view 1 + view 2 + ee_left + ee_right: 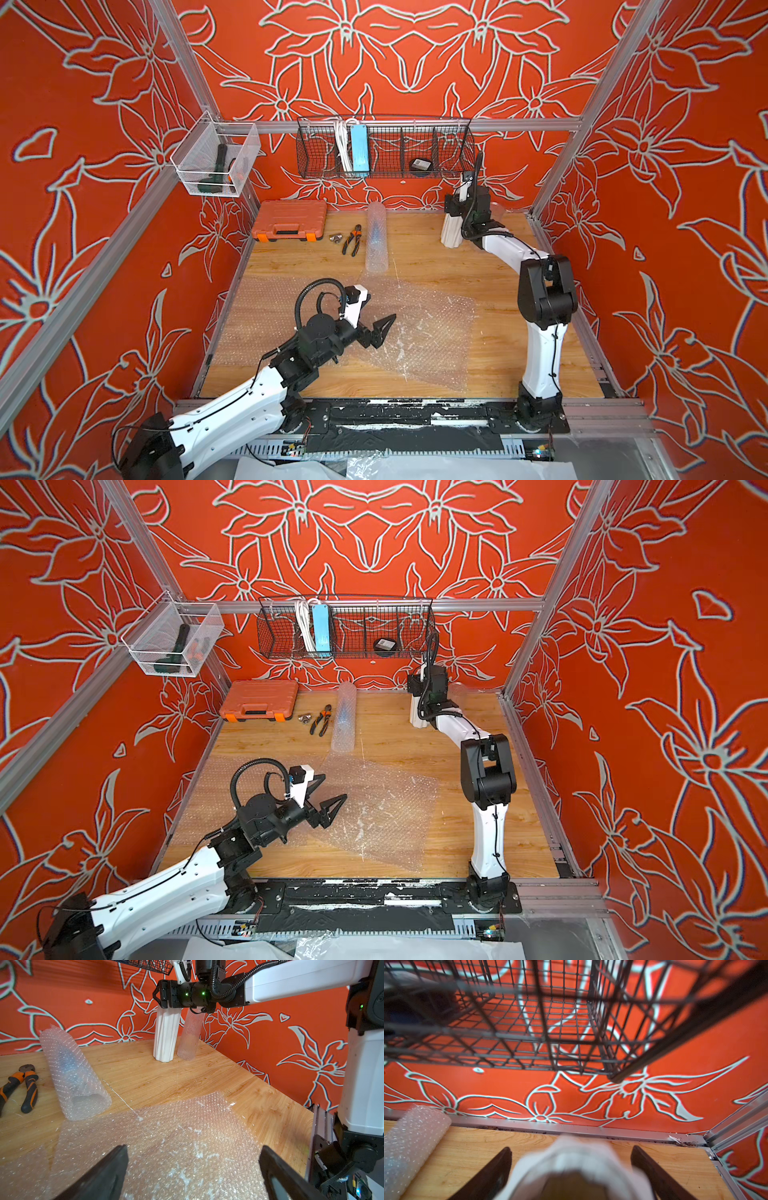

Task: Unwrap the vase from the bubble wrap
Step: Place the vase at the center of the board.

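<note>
**Right arm:** the right gripper (571, 1149) has its jaws spread to either side of the top of the white ribbed vase (166, 1036). A strip of tabletop (457, 266) shows between each finger and the rim, so it grips nothing. The vase stands upright and bare at the far right of the tabletop, its long axis vertical and its mouth between the fingers. A clear textured cylinder (188, 1043) stands just beside it, and it is not possible to tell whether that is glass or more wrap. The black wire basket (529, 1022) hangs above.

**Left arm:** nearer the front, the left gripper (194, 1148) hovers wide open and empty over the bubble wrap sheet (428, 328). The sheet lies flat across the near half of the tabletop, well apart from the vase.

**Further back:** beyond the sheet's far edge a bubble wrap tube (376, 237) lies on its side, with something bluish faintly visible inside. Its long axis runs from the sheet toward the back wall. Its open end faces the left gripper, which sits almost on that axis, while the right gripper is off to the tube's right. Orange-handled pliers (352, 240) lie just beside the tube.

The white vase appears to be out of its wrap. The right gripper's next move probably turns on drawing clear of the tall, narrow vase without tipping it.
</note>
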Robot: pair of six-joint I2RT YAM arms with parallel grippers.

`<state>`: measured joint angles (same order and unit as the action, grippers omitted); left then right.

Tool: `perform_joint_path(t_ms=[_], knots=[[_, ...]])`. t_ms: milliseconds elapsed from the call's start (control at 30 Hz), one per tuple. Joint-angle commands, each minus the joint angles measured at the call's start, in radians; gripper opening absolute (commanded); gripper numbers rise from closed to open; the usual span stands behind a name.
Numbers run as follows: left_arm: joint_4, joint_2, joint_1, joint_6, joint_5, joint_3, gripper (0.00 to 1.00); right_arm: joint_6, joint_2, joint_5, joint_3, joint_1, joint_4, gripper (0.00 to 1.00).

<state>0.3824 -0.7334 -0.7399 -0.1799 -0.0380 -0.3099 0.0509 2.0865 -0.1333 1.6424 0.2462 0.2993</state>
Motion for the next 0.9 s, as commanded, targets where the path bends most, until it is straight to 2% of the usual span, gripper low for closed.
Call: perform_joint_path(t_ms=[0,867], knots=[[-0.004,0.011,-0.004,0.005,0.007,0.019,0.95,0.015,-0.043,0.004,-0.014,-0.005,0.031,0.9],[-0.014,0.029,-0.004,-0.001,0.022,0.022,0.95,0.017,-0.155,0.003,-0.067,-0.005,-0.011,0.93]])
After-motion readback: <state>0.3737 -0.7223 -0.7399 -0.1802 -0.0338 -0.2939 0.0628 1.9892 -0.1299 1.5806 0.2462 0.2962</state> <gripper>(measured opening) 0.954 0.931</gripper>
